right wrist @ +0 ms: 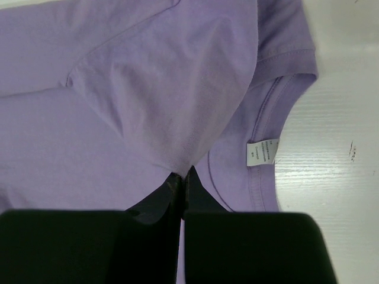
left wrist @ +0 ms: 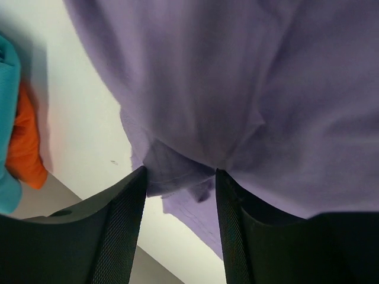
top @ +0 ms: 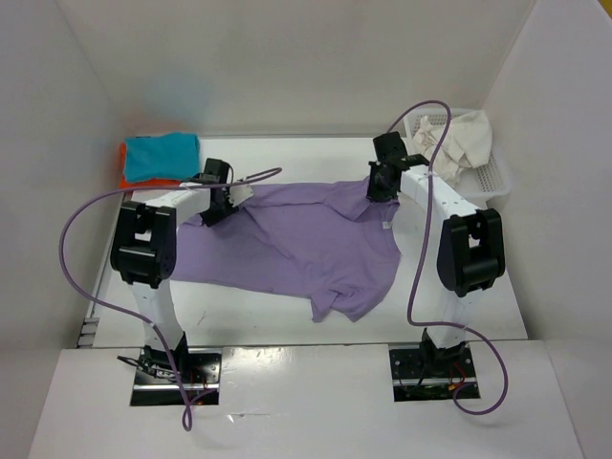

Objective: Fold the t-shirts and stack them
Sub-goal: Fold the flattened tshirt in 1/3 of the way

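Observation:
The lavender purple t-shirt point(top: 306, 244) lies spread and rumpled across the middle of the table. My left gripper point(top: 218, 203) is at its far left corner. In the left wrist view its jaws point(left wrist: 180, 177) stand wide apart with a hem of the lavender shirt point(left wrist: 237, 77) bunched between them. My right gripper point(top: 382, 189) is at the shirt's far right, by the collar. In the right wrist view it point(right wrist: 182, 176) is shut on a pinched fold of the shirt point(right wrist: 118, 89), next to the neck label point(right wrist: 263, 152). The teal-blue t-shirt point(top: 161, 155) lies folded on the orange t-shirt point(top: 129, 177) at the far left. The off-white t-shirt point(top: 469, 139) is crumpled in the basket.
The white mesh basket point(top: 497, 177) stands at the far right corner. White walls close in the table at the back and both sides. The teal-blue shirt point(left wrist: 7, 118) and the orange shirt point(left wrist: 26, 148) show at the left edge of the left wrist view.

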Robot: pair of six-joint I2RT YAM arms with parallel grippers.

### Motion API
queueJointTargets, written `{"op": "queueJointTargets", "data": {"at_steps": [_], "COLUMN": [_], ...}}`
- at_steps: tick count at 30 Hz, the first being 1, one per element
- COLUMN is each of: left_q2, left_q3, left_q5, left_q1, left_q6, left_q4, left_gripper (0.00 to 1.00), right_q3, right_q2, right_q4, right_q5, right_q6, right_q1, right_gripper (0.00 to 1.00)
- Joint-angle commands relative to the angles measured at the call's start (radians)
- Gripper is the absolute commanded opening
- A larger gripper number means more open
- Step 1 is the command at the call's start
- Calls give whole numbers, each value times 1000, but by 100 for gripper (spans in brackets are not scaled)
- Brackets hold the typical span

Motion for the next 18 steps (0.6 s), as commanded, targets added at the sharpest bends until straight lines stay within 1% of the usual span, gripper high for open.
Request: {"op": "queueJointTargets", "data": {"at_steps": [1,5,8,10,12,14,15,18], "left_q2": [-92,-156,-187,-201,-201,-187,-175,-101], "left_q3": [-27,-40,17,77,124,175,175,210], "left_q5": [57,48,25,62,119,119,119,59], "left_q1": [-30,-53,-53,-28,-5,5,6,44], "left_q6": [-2,-2,-22,-31,-31,-31,-31,-41], "left_q4": [-20,-46,-69,-94,-120,-140,-140,-129], "left_gripper": [57,57,57,57,57,57,57,55], "right_q3": [-2,-11,-22,-32,-32,-41,-41,-41], "right_q2": [-48,-48,-48,-48,-48,-48,-48,-48], "right_q4": [28,28,28,28,28,28,28,28], "right_q5": [-11,-11,-11,-11,-11,0,0,12], "right_q6": [-7,-7,-7,-7,-7,-7,-7,-7], "right_q1": [12,12,12,21,21,21,21,21], "right_gripper": [0,0,0,0,0,0,0,0]}}
